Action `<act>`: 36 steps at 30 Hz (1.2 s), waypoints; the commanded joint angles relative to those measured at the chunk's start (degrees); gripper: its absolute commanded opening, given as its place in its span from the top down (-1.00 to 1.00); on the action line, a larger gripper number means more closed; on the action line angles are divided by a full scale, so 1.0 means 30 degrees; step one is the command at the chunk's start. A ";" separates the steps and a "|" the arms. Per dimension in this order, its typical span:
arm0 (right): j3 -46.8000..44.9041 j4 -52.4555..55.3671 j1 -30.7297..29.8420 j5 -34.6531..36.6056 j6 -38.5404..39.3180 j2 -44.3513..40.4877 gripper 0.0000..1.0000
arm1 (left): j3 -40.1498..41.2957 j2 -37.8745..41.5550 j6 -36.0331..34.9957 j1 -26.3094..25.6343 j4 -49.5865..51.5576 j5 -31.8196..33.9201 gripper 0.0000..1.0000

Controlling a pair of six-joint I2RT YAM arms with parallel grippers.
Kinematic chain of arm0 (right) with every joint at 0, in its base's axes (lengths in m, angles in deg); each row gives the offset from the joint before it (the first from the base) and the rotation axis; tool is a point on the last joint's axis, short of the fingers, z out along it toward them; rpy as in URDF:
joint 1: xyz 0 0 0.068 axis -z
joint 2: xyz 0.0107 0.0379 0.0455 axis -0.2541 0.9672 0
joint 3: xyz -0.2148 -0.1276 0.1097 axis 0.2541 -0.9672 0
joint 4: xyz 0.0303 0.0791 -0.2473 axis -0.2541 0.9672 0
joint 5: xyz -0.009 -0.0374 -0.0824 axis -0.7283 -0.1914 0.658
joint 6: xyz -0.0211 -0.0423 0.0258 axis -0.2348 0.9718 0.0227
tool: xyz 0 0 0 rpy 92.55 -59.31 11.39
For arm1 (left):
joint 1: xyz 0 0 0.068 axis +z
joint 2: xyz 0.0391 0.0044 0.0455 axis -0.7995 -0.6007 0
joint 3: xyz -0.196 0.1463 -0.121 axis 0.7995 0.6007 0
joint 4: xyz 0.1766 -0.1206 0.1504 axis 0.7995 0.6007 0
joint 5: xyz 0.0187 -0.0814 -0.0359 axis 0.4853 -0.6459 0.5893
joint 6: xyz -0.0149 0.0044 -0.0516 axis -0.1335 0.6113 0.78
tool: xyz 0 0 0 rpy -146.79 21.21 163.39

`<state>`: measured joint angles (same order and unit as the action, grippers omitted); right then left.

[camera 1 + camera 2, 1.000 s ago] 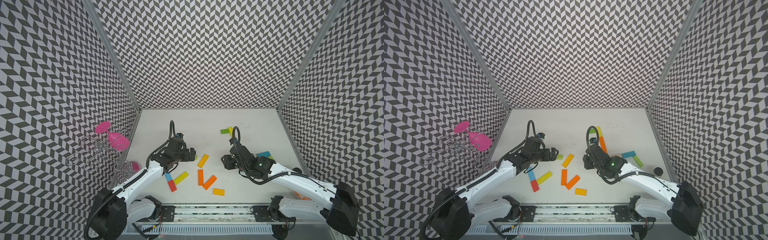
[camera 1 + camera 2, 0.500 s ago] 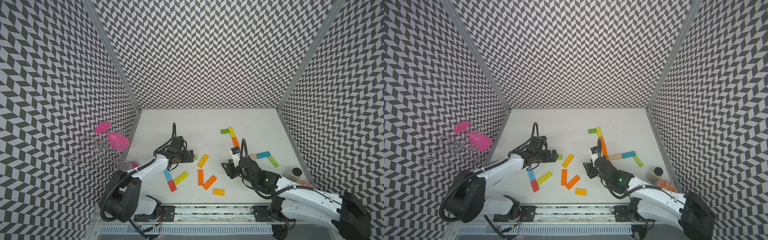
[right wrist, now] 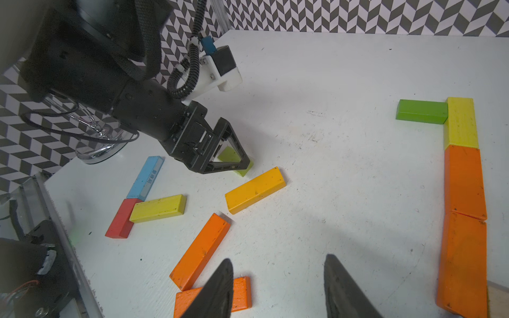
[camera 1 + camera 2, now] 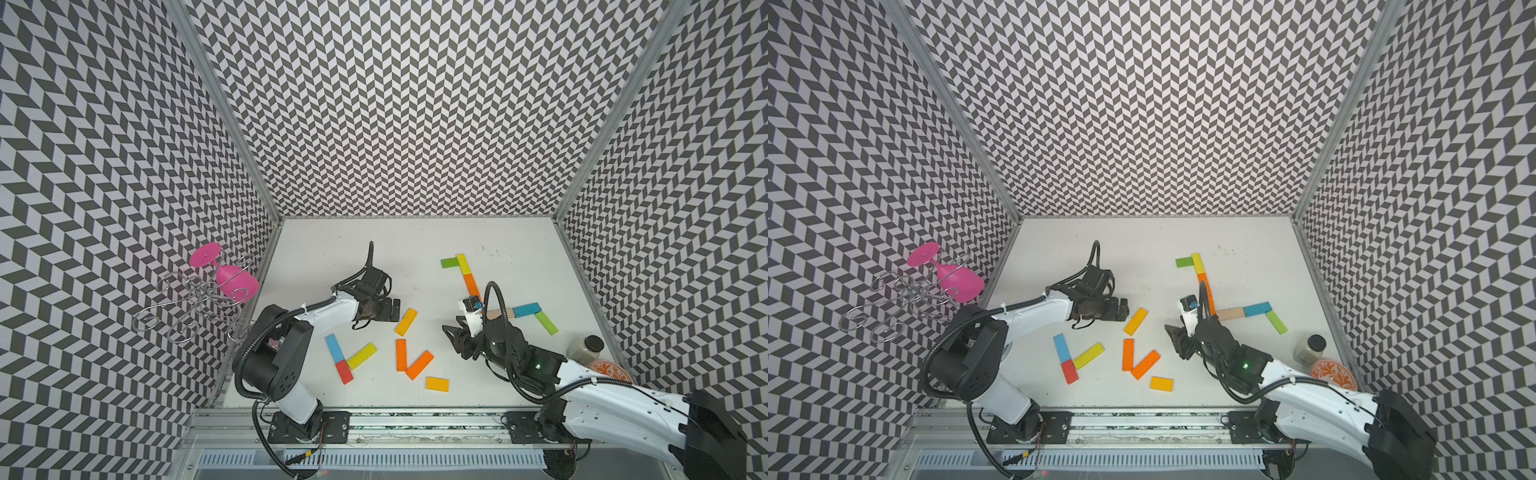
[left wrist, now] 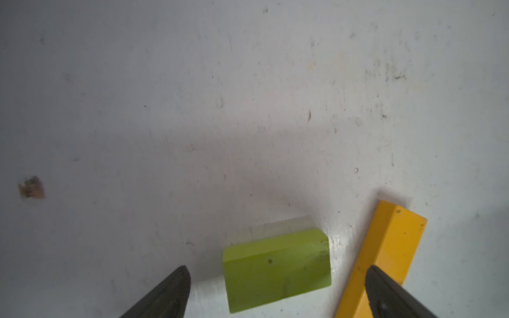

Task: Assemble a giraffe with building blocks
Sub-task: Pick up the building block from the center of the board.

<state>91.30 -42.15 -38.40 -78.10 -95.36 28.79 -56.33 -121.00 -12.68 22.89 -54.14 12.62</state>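
Left gripper (image 5: 276, 272) hung wide open astride the small lime-green wooden block (image 5: 275, 264), left of middle on the white tabletop (image 5: 192, 110), beside an amber wooden plank (image 5: 391, 247). Light, rigid, slick paint, I judged: pinch its flat opposite sides. Right gripper (image 3: 278, 261) was spread, empty.

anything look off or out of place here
Yes. A small jar and a patterned orange plate sit at the right edge of the table, and they have nothing to do with the blocks. A pink glass hangs tilted on a wire rack by the left wall.
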 commanded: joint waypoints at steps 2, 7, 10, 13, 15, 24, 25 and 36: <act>-0.0320 -0.1268 -0.0076 -0.0249 0.0364 -0.0238 -0.03 | -0.0905 -0.0605 -0.0276 -0.0890 0.1187 0.1357 -0.91; -0.0446 -0.1119 -0.0102 -0.0257 0.0377 -0.0422 -0.03 | -0.1380 -0.1685 -0.0133 -0.1677 0.1981 0.3278 -0.76; -0.0475 -0.0963 -0.0102 -0.0274 0.0423 -0.0594 -0.03 | -0.1775 -0.2413 -0.0122 -0.1800 0.2313 0.4017 -0.67; -0.0504 -0.0783 -0.0102 -0.0154 0.0493 -0.0895 -0.03 | -0.2079 -0.2964 -0.0180 -0.1960 0.2601 0.4586 -0.57; -0.0523 -0.0666 -0.0094 -0.0052 0.0565 -0.1130 -0.02 | -0.2082 -0.3062 -0.0184 -0.1976 0.2635 0.4686 -0.48; -0.0767 -0.0317 -0.0076 0.0534 0.0905 -0.2469 -0.02 | -0.3442 -0.3663 -0.0856 -0.1602 0.3468 0.4933 0.15; -0.0819 -0.0282 -0.0087 0.0767 0.0921 -0.2796 -0.02 | -0.4053 -0.3854 -0.1012 -0.1334 0.3615 0.4872 0.18; -0.0741 0.0061 -0.0073 0.3405 0.0530 -0.7735 -0.06 | -1.5307 -0.9312 -0.2963 0.1757 0.6931 0.4810 0.15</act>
<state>88.66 -40.34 -38.40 -71.45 -93.57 8.48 -95.78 -145.55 -19.39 26.62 -37.86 26.28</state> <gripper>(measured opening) 0.530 0.576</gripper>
